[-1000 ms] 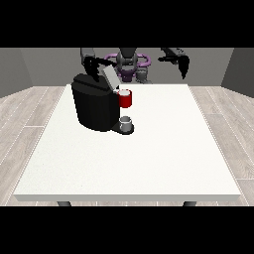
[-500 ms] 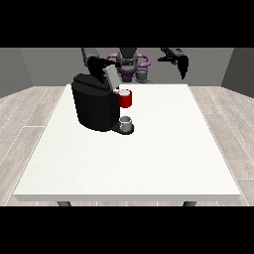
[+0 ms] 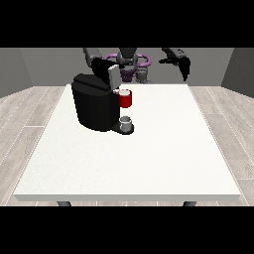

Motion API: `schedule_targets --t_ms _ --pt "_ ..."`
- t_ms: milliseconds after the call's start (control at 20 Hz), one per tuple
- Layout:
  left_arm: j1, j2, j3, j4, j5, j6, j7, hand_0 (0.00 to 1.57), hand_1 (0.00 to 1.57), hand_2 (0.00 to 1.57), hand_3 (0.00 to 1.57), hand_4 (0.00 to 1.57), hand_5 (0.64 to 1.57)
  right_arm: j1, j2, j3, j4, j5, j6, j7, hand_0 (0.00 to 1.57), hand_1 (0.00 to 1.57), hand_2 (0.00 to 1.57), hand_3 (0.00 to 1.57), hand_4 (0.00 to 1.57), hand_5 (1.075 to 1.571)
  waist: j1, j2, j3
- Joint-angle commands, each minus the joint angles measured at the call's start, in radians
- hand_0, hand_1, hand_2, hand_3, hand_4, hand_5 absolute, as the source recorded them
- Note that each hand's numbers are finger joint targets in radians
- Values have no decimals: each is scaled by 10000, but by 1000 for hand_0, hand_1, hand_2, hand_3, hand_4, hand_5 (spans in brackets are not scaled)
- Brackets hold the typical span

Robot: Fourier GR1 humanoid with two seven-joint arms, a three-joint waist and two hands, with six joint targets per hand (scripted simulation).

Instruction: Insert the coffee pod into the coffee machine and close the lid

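One hand (image 3: 103,67) rests above the coffee machine (image 3: 94,101).

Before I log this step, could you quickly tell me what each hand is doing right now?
Hand at the view's left: at the coffee machine's raised lid; fingers cannot be told.
Hand at the view's right: raised off the table, holding nothing; fingers cannot be told.

My bench (image 3: 149,158) looks smooth, white and matt. The coffee machine (image 3: 94,106) looks like dull black plastic. The cup (image 3: 126,122) under it looks like grey metal.
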Motion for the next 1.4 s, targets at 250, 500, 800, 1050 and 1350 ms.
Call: schedule_targets --t_ms 250,500,800,1050,1350 --pt "-89 -11 -82 285 -121 343 -437 0 0 0 0 192 1571 -1264 100 308 225 543 -41 460 0 0 0 0 215 1571 92 255 19" --pt "-5 -3 -122 279 94 288 -34 0 0 0 0 139 1571 -1436 462 605 334 1039 -407 593 0 0 0 0 141 1571 196 -15 20" --pt "-152 324 -125 37 331 -84 -183 0 0 0 0 0 1571 -1169 797 564 351 970 -304 -141 0 0 0 0 126 1571 85 -29 21" --pt "585 -97 -364 109 -74 375 -818 0 0 0 0 185 1571 -535 1179 859 -245 549 279 -605 0 0 0 0 259 1571 -199 -611 21" --pt "952 -81 -59 638 170 332 -1022 0 0 0 0 192 1571 2576 1292 2176 -1286 -1031 -121 -1252 0 0 0 0 251 1571 -1149 -1671 23"
